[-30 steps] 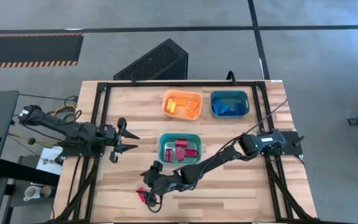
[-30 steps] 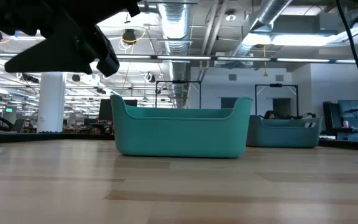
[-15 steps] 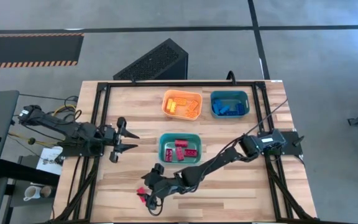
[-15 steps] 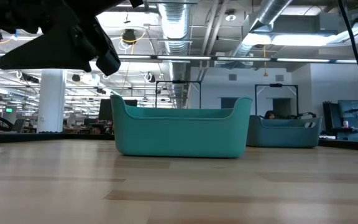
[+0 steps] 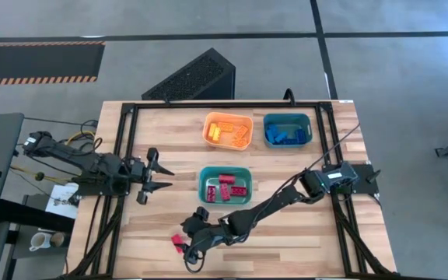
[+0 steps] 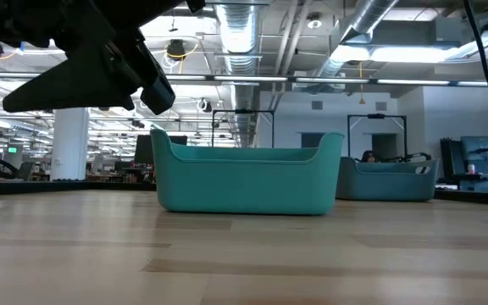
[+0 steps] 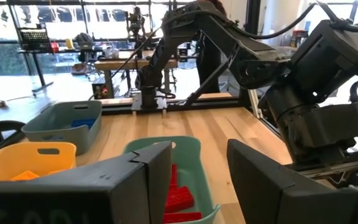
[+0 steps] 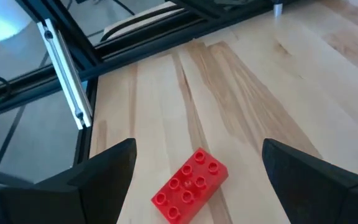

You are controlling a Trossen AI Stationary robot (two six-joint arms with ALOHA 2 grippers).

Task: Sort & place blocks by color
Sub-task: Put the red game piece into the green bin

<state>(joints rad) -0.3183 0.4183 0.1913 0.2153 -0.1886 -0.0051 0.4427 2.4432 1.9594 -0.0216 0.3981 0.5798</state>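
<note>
1. Three bins sit on the wooden table [image 5: 302, 233]: an orange bin [image 5: 228, 130] with orange blocks [image 5: 222, 132], beside it a blue-grey bin [image 5: 288, 129] with blue blocks [image 5: 286, 138], and nearer the front a teal bin [image 5: 225, 185] holding red blocks [image 5: 228, 187].
2. A black perforated box [image 5: 191, 78] lies on the floor beyond the table.
3. One red block [image 8: 190, 185] lies loose on the bare wood near the table's front left, apart from every bin.
4. The right gripper [image 5: 190, 247] hangs over that block, jaws spread wide on either side, holding nothing.
5. The left gripper [image 5: 159, 176] waits at the left edge, fingers parted and empty, pointing toward the teal bin.
</note>
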